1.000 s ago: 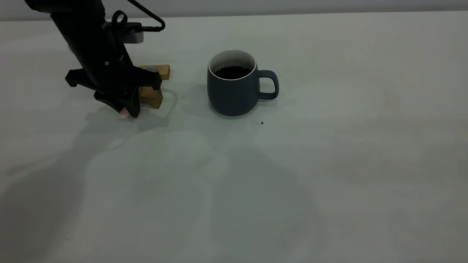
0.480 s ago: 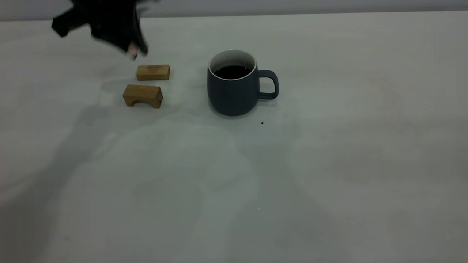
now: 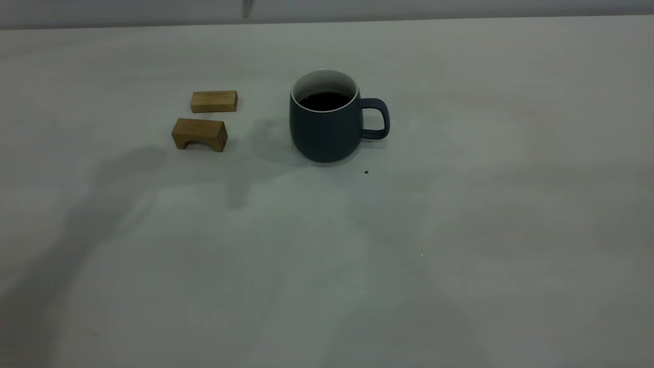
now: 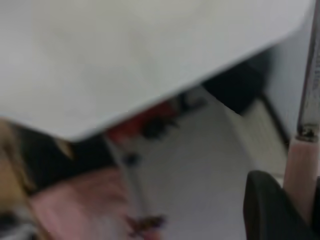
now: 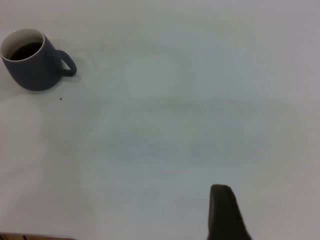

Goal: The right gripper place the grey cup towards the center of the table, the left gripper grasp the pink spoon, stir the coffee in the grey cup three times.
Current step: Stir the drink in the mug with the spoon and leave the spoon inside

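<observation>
The grey cup (image 3: 327,128) stands upright near the middle of the table (image 3: 460,230), its handle toward the right, with dark coffee (image 3: 324,100) inside. It also shows far off in the right wrist view as the cup (image 5: 31,62). In the left wrist view my left gripper (image 4: 299,202) is shut on the pink spoon (image 4: 301,167), whose pale handle sits between the black fingers (image 4: 267,207) and whose metal neck (image 4: 313,65) points away. The exterior view does not show this gripper. My right gripper (image 5: 225,212) hangs high over bare table, well away from the cup.
Two brown wooden blocks (image 3: 214,101) (image 3: 199,134) lie left of the cup, nothing resting on them. A tiny dark speck (image 3: 366,172) sits just in front of the cup. A thin grey sliver (image 3: 247,7) crosses the top edge. The table's edge (image 4: 165,97) shows in the left wrist view.
The left gripper rose from the wooden blocks with the pink spoon in it, climbed toward the back, and left the exterior view. The blocks are now uncovered. The cup has not moved.
</observation>
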